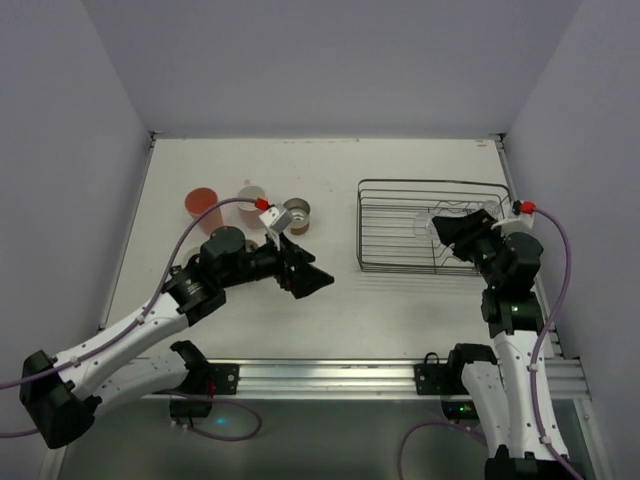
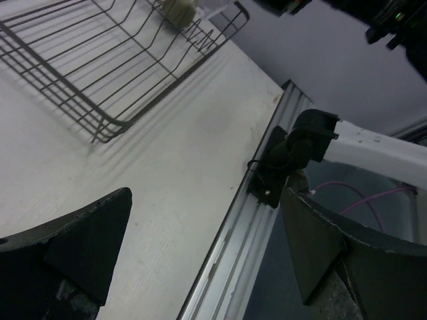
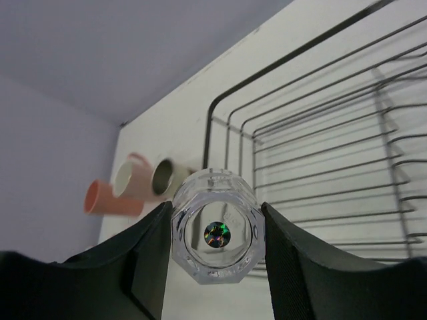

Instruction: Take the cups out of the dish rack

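The dark wire dish rack (image 1: 395, 228) stands at the right of the table, also seen in the right wrist view (image 3: 333, 153) and the left wrist view (image 2: 80, 73). My right gripper (image 1: 440, 228) hangs over the rack's right half, shut on a clear cup (image 3: 215, 230) lying sideways between its fingers (image 3: 143, 263). On the table to the left stand a salmon-orange cup (image 1: 201, 203), a pale pink cup (image 1: 251, 197) and a shiny metal cup (image 1: 297, 213). My left gripper (image 1: 316, 283) is open and empty (image 2: 207, 253), high over bare table between those cups and the rack.
The aluminium rail (image 1: 330, 377) with both arm bases runs along the near edge. White walls close in the table at the back and both sides. The left arm's forearm (image 1: 230, 262) lies just in front of the set-down cups.
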